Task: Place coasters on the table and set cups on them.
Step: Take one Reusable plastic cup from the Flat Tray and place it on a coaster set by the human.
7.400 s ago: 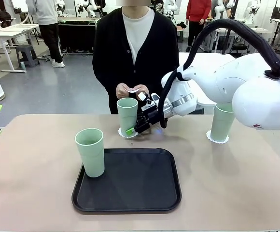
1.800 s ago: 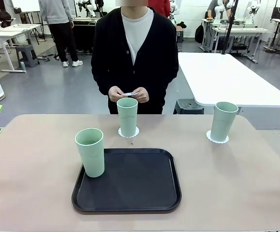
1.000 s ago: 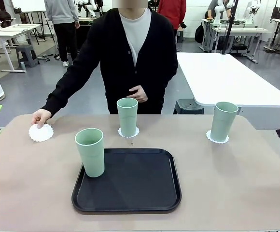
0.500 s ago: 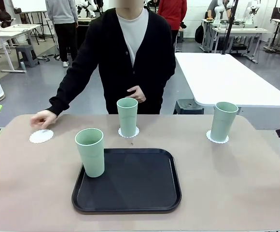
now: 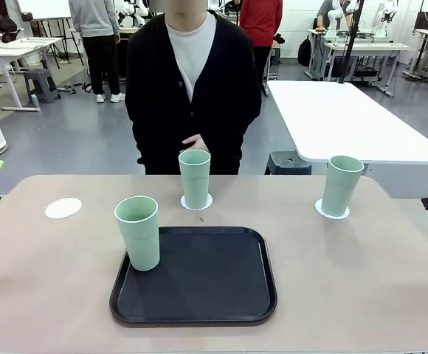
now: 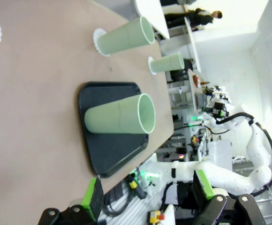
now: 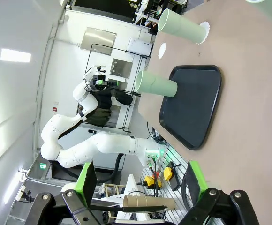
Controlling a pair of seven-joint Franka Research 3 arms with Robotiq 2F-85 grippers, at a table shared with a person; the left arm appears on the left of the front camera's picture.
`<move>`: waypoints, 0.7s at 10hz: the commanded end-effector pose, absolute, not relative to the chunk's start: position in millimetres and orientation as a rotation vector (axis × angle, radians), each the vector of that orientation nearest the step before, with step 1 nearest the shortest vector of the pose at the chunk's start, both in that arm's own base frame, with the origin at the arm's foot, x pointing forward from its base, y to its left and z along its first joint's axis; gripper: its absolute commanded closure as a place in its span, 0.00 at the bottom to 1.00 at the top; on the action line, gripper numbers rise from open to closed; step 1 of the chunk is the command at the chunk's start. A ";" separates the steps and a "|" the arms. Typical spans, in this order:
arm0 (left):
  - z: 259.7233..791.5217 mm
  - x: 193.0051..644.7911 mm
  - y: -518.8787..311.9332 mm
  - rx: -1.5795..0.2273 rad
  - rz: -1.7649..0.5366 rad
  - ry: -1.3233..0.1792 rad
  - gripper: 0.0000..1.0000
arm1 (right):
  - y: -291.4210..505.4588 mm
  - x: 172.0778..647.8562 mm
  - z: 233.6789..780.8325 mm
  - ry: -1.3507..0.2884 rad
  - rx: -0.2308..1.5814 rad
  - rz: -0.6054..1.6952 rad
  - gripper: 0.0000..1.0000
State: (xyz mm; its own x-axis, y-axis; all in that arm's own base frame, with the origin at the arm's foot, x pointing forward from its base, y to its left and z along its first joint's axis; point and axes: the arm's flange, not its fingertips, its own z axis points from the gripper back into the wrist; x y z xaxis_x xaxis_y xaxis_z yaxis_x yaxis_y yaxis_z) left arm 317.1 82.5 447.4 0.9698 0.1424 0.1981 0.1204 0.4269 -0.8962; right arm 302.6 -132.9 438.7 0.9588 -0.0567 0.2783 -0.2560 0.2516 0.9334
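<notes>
On the beige worktop (image 5: 347, 280) a black tray (image 5: 206, 276) lies near the robot's edge, a little left of centre. One mint-green cup (image 5: 138, 232) stands upright at the tray's left rim, toward its far corner. Beyond the tray the middle cup (image 5: 195, 178) stands upright on a white scalloped coaster (image 5: 208, 200), and well off to the right the right cup (image 5: 341, 184) stands on the right coaster (image 5: 321, 210). A bare coaster (image 5: 63, 208) lies flat near the far left of the worktop, apart from the tray and from every cup, with nothing on it. The person (image 5: 192, 81) stands at the far side just behind the middle cup, one hand (image 5: 195, 142) held at the waist, off the worktop. A white table (image 5: 347, 125) stands behind to the right. Open worktop lies between the tray cup and the bare coaster.

The left end effector (image 6: 146, 192) hangs at the left side of the worktop, its green-padded fingers wide apart, holding and touching nothing. The right end effector (image 7: 140, 183) is at the right side, its fingers likewise spread wide with nothing between them
</notes>
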 end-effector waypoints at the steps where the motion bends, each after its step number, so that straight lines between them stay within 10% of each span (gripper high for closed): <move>1: 447.7 316.7 83.3 -1.143 0.010 -0.267 0.00 | -133.7 301.8 438.6 -0.282 1.316 0.143 0.00; 4: 447.4 317.1 82.5 -1.133 0.014 -0.260 0.00 | -133.7 301.8 438.6 -0.282 1.316 0.143 0.00; 7: 480.9 381.0 68.3 -0.731 -0.429 -0.377 0.00 | -133.7 301.8 438.6 -0.282 1.316 0.143 0.00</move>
State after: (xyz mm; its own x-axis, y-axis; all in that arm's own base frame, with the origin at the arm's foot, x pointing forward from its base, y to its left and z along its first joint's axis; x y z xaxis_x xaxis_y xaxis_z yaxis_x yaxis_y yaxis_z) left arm 350.8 68.2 479.3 0.9139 -0.0958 0.3944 0.3688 0.6019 -0.7083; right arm 302.5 -132.8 438.8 0.9587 -0.0567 0.2786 -0.2563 0.2515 0.9333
